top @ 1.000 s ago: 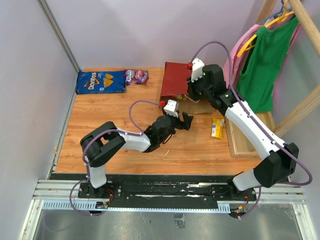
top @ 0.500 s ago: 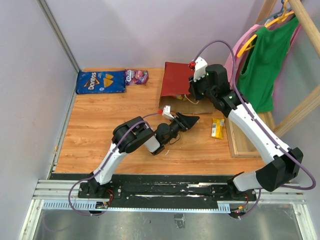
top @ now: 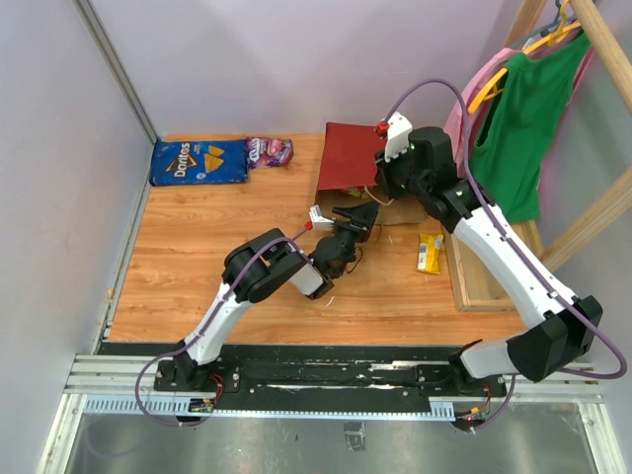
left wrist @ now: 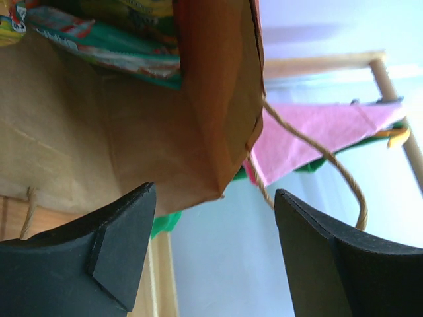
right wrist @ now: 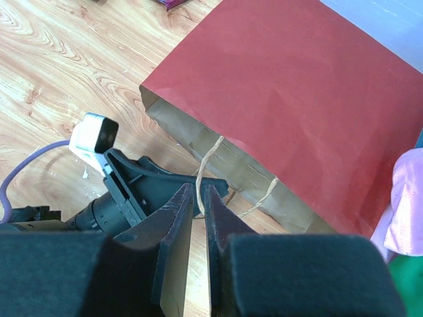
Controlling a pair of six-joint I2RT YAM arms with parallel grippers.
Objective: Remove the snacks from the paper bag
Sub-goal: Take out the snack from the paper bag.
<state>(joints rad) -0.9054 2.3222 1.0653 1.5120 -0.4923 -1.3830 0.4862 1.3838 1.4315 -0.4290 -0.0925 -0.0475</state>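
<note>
The paper bag (top: 348, 156), red outside and brown inside, lies on the wooden table with its mouth toward me. My right gripper (right wrist: 199, 189) is shut on one twisted handle loop (right wrist: 206, 157) and holds the mouth's upper edge up. My left gripper (top: 363, 213) is open just in front of the mouth, its fingers (left wrist: 122, 241) empty. Inside the paper bag (left wrist: 92, 158) I see a teal-green packet (left wrist: 109, 46) and a yellow one (left wrist: 135, 10). Out on the table lie a blue Doritos bag (top: 199, 161), a purple candy bag (top: 269, 150) and a yellow packet (top: 430, 253).
Green (top: 518, 123) and pink (top: 464, 109) clothes hang from a wooden rack (top: 479, 281) at the right, close behind the bag. Grey walls close off the table at the back and left. A second handle loop (left wrist: 317, 165) dangles by my left fingers.
My left gripper has shifted a little near the bag's mouth, its wrist turning to face it. The right gripper has kept its hold on the handle, almost still.
</note>
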